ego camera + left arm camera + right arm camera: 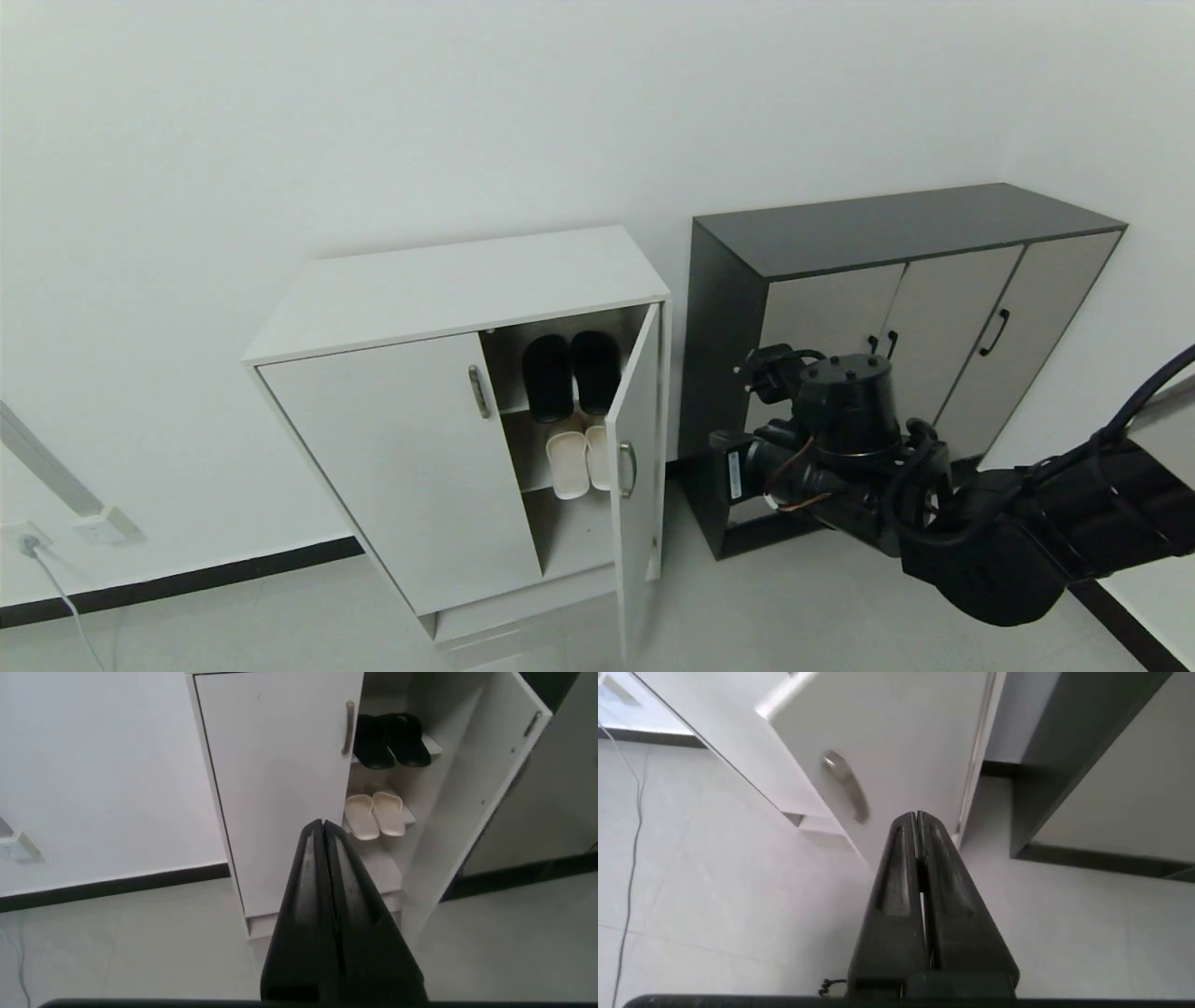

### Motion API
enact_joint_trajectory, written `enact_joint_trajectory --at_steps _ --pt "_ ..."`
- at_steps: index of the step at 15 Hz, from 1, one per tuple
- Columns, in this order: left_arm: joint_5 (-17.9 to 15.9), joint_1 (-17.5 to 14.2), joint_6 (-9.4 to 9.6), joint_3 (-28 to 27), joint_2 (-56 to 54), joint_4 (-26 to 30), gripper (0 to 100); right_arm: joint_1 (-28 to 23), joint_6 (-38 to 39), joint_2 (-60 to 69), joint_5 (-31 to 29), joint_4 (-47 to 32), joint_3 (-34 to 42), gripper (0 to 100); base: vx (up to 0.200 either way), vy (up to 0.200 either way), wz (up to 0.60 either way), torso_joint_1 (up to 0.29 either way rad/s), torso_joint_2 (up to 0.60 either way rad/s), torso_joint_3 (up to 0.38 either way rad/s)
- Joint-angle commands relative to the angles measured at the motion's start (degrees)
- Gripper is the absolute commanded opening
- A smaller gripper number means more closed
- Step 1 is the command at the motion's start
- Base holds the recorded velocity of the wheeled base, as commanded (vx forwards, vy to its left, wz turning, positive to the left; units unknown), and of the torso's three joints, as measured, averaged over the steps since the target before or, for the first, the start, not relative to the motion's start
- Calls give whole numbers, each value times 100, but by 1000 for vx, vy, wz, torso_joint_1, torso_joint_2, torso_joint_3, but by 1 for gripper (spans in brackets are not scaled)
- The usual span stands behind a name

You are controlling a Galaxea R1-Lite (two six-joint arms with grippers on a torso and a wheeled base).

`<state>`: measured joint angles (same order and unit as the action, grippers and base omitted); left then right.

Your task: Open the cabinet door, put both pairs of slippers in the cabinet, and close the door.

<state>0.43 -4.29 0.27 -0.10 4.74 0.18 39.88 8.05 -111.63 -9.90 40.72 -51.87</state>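
A flat-panelled white cabinet (448, 280), door (635, 448) ajar, holds black slippers (571, 373) above cream slippers (574, 462). The left gripper (322, 826) and right gripper (918, 817) are closed, empty.

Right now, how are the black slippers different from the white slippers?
The black slippers are dark; the white slippers are pale. The black slippers sit on the upper shelf, the white slippers on the shelf below. Both pairs lie side by side inside the cabinet, which has one door open.

Wht slippers (568, 464) — 1 half behind door (639, 411).
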Motion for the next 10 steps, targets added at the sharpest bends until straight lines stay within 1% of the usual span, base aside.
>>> enact_joint_trajectory --at_steps 1,7,10 --pt "1 -2 0 1 9 -1 0 3 -49 45 -12 6 28 0 0 0 600 2 2 2" --pt "1 -2 0 1 9 -1 0 -32 -66 133 181 50 142 0 0 0 600 2 3 1" --pt "1 -2 -9 1 9 -1 0 -129 -242 282 172 297 248 0 0 0 0 0 0 0"
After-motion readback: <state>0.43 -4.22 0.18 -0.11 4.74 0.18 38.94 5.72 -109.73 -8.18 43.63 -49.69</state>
